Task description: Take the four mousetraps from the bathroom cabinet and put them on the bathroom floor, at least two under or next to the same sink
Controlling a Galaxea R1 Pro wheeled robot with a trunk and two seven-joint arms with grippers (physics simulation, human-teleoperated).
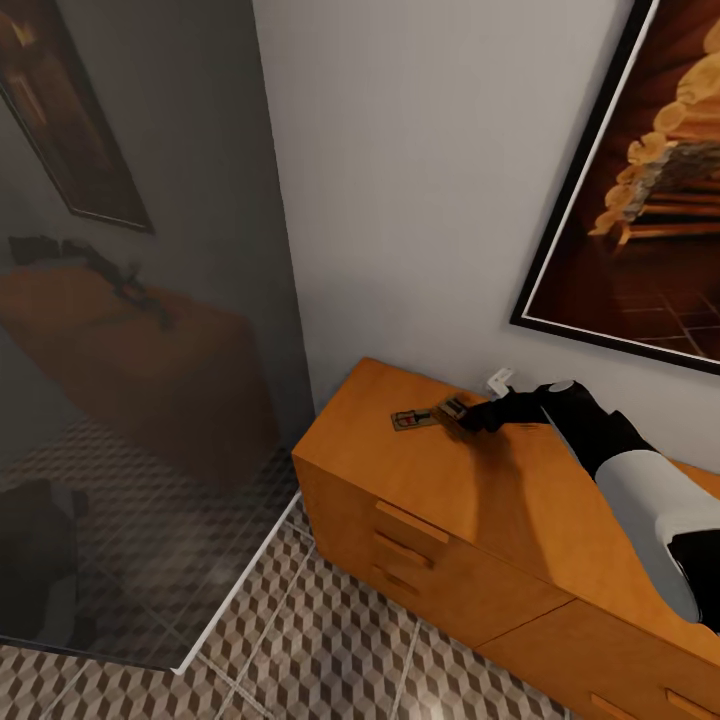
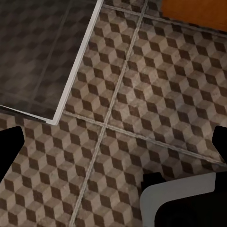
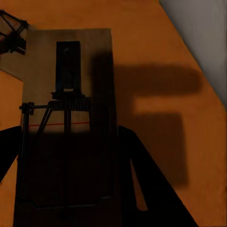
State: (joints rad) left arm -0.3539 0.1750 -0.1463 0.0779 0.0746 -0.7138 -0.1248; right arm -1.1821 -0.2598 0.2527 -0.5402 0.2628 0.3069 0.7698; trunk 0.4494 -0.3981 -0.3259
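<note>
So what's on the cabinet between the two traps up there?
Nothing: in the head view, the loose mousetrap meets the one at the right hand on the cabinet.

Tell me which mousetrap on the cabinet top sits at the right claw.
The mousetrap nearer the wall, at the right claw. The other mousetrap lies right next to it, toward the cabinet's free end.

Two mousetraps (image 1: 428, 416) atop cabinet (image 1: 480, 500)
</note>
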